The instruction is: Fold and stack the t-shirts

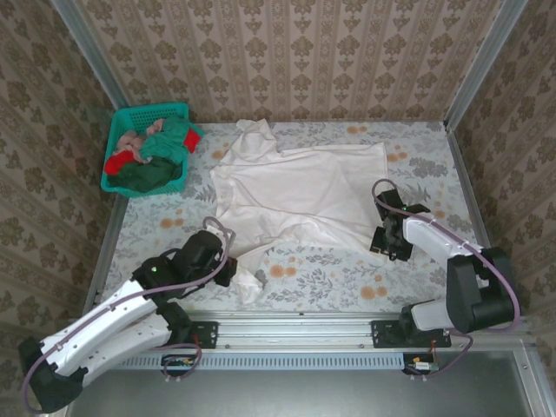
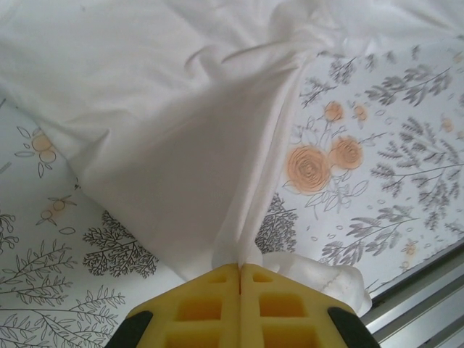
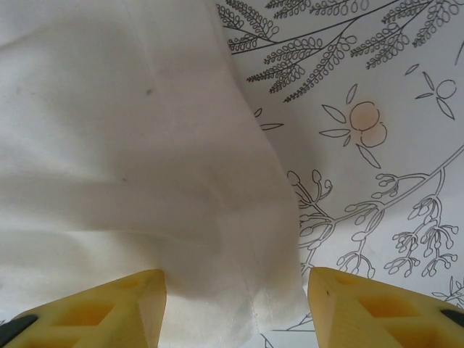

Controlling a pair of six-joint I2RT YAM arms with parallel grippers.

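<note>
The left jaws are clamping a bunched corner of the white t-shirt [image 1: 304, 187], which is spreading over the desk [image 1: 347, 280] ahead of them. The right jaws are standing apart astride its hem; limp, light cloth, probably best pinched there.

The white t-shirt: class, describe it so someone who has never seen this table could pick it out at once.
Start at the flower-printed table. Spread across its middle lies the white t-shirt, beside the teal basket in the far corner. Unlike the red, green and pink shirts bunched in that basket, it is plain, large and spread out.
</note>
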